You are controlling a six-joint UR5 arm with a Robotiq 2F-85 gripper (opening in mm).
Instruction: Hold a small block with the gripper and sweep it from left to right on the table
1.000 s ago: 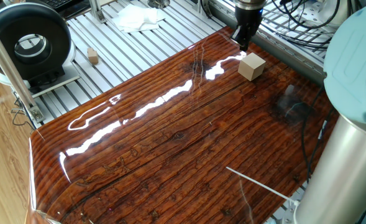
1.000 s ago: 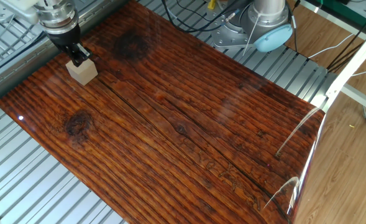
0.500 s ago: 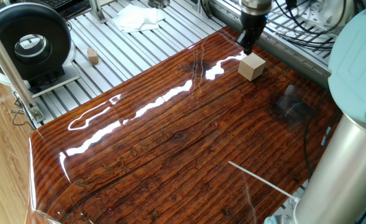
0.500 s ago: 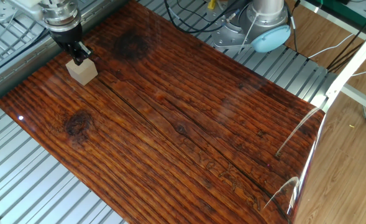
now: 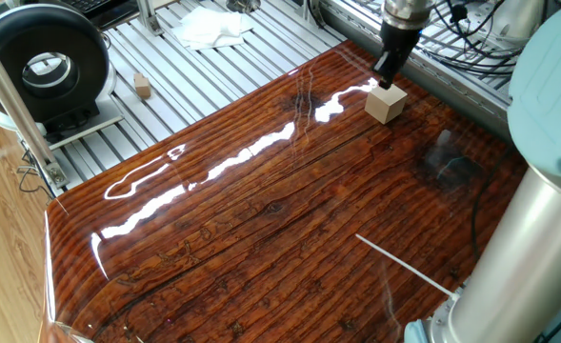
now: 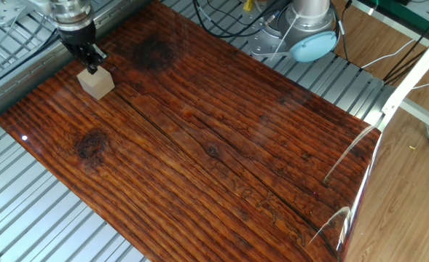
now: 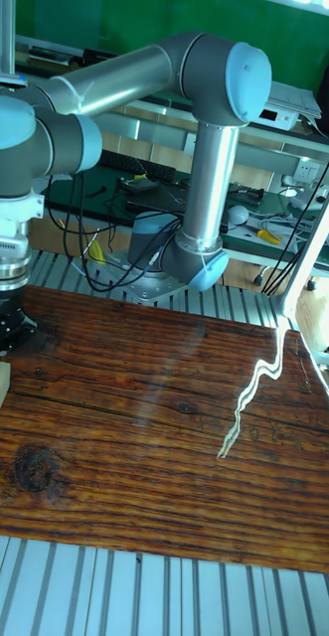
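Wooden block: pale cube near the table's far edge, not yet swept.
Gripper: poised right above the block; prongs look narrow, grip state unclear.
Progress: grasp pending, whole sweep left.
Change: gripper has shifted over the block; block unmoved.

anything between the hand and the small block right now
Nothing. In both fixed table views the hand sits directly over the small block, its fingertips above the block's top face. Whether they touch it cannot be told.
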